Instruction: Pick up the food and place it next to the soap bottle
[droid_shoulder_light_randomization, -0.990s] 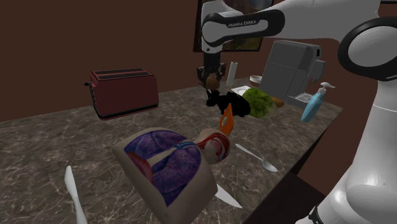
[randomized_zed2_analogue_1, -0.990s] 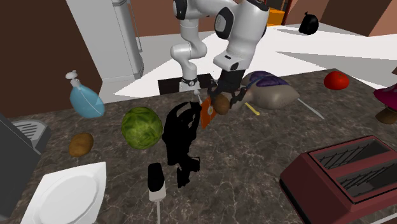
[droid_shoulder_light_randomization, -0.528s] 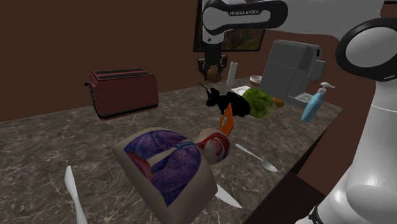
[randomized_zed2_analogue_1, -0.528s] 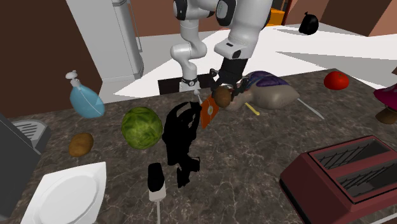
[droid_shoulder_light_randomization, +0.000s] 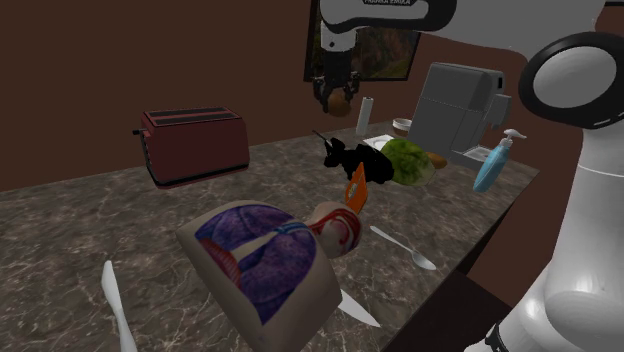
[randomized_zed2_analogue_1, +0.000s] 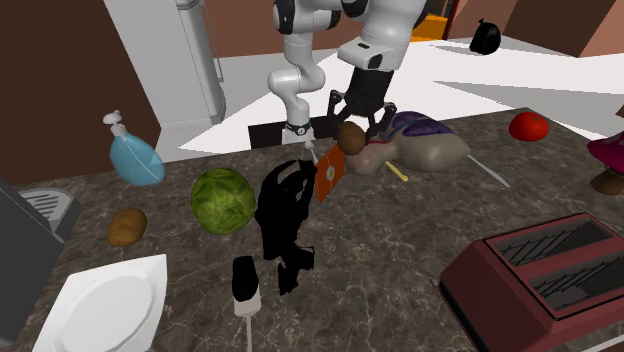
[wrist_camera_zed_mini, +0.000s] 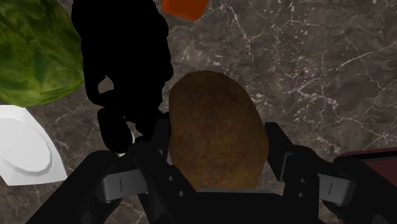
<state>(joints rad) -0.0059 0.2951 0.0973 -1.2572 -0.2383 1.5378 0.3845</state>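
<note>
Holding the food clear of the counter, mid-carry by my read. Dark marbled countertop (droid_shoulder_light_randomization: 80, 220) lies below the gripper (droid_shoulder_light_randomization: 334, 97). Grey machine (droid_shoulder_light_randomization: 455, 110) stands beyond the gripper on the shoulder view's right, dark red toaster (droid_shoulder_light_randomization: 195, 145) well off on the opposite side. Black shapeless object (randomized_zed2_analogue_1: 283, 215) sits under and just ahead of the gripper, with the green leafy head (randomized_zed2_analogue_1: 222, 200) just beside it, farther from the gripper. White plate (wrist_camera_zed_mini: 25, 149) lies past the black object on the same side as the green head.

Blue soap bottle (randomized_zed2_analogue_1: 133, 160) stands upright, well apart from the gripper and past the green head. It is toward the second exterior view's left and the shoulder view's right. The carry has to cross the black object and green head to reach it; clipping either is the risk.

Food is a brown potato-like lump (wrist_camera_zed_mini: 216, 130), clamped between the two black fingers (wrist_camera_zed_mini: 159, 137) and well above the counter. Its long axis runs across the closing line, so the fingers pinch its narrow width and one end sticks out past the tips. A second brown lump (randomized_zed2_analogue_1: 127, 227) rests on the counter near the plate, on the bottle's side of the gripper.

Single arm, so no choice of hand. Bare counter beside the bottle looks free for the drop.
</note>
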